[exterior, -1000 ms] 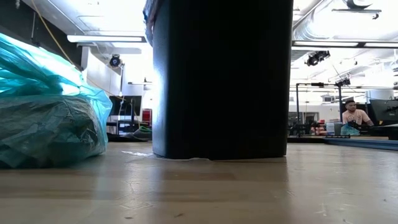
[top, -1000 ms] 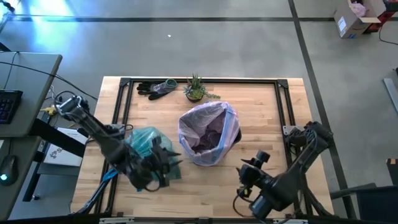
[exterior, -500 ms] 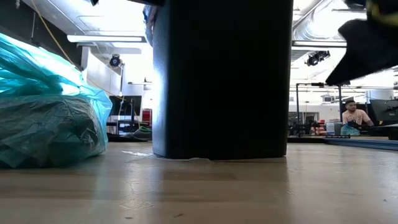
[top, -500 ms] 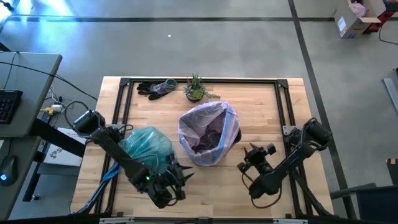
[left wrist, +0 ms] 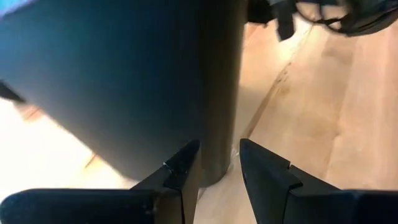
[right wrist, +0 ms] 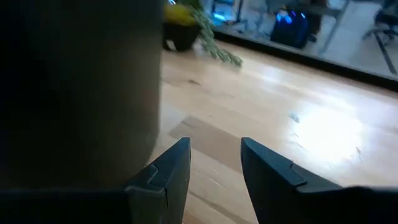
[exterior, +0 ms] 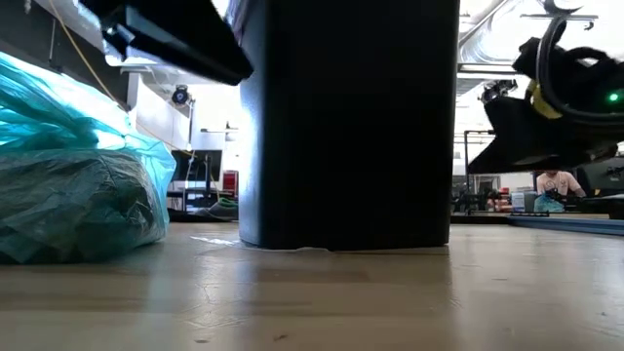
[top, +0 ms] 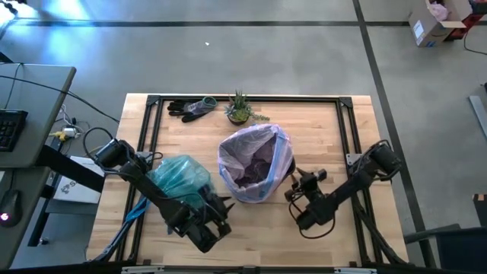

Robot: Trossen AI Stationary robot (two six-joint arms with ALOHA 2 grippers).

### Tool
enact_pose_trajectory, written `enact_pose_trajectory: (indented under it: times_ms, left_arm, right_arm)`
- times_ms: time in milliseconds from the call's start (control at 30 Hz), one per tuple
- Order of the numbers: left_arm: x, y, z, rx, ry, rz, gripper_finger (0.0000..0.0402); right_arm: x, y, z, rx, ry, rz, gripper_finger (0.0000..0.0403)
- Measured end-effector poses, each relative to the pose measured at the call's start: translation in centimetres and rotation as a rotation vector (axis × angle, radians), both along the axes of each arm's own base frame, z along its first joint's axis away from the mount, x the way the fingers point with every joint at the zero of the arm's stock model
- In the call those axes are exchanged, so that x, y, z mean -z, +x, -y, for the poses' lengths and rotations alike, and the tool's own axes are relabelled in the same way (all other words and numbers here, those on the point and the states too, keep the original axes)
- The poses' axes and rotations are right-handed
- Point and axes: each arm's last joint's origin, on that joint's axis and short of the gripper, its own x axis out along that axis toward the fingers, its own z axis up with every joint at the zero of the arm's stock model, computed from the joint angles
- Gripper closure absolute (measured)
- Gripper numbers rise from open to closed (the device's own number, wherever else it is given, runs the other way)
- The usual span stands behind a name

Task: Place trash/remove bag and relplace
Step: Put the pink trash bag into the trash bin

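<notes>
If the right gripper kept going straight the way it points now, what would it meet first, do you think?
Most likely the dark bin: the right gripper, jaws apart and empty, points at its side, close by. Depth is hard to judge.

Two dark, nearly black arms built of rounded tube segments joined by bulky cylinder joints. Black cables looping beside the left hand (top: 217, 221) and the right hand (top: 297, 199). Flat, matte dark fingers (left wrist: 180, 171) with stepped, angular tips. A yellow band and a small green light on the right arm's wrist.
</notes>
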Motion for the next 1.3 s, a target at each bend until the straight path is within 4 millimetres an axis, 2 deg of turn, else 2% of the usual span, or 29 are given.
enact_pose_trajectory:
  times_ms: [267,567,767,933,1033,1133,1233,1300]
  left_arm:
    - [0.6,-0.9,-1.4,-0.133,-0.014,-0.028,0.0305]
    - [0.6,0.0,-3.8,-0.199,0.083,-0.065,0.0305]
    - [0.6,0.5,-5.0,-0.234,0.107,-0.089,0.0305]
    - [0.8,-0.2,-5.2,-0.242,0.118,-0.144,0.0305]
    - [0.9,-0.7,-5.0,-0.242,0.121,-0.163,0.0305]
    - [0.9,-1.1,-4.5,-0.225,0.124,-0.163,0.0305]
    - [0.8,-1.4,-4.0,-0.211,0.134,-0.146,0.0305]
    - [0.8,-1.5,-3.6,-0.204,0.135,-0.127,0.0305]
  right_arm:
    - [-0.3,0.8,-1.1,-0.085,0.0,0.07,0.0275]
    - [-0.7,3.8,-4.0,-0.297,0.048,0.044,0.0275]
    - [-2.0,5.8,-5.7,-0.47,0.086,0.07,0.0275]
    - [-3.5,5.6,-6.8,-0.587,0.15,0.078,0.0275]
    - [-5.5,5.1,-8.1,-0.685,0.187,0.079,0.0275]
    - [-8.7,4.7,-9.5,-0.767,0.187,0.104,0.0275]
    - [-13.5,4.3,-10.3,-0.786,0.139,0.128,0.0275]
    - [-17.0,4.3,-10.0,-0.754,0.118,0.137,0.0275]
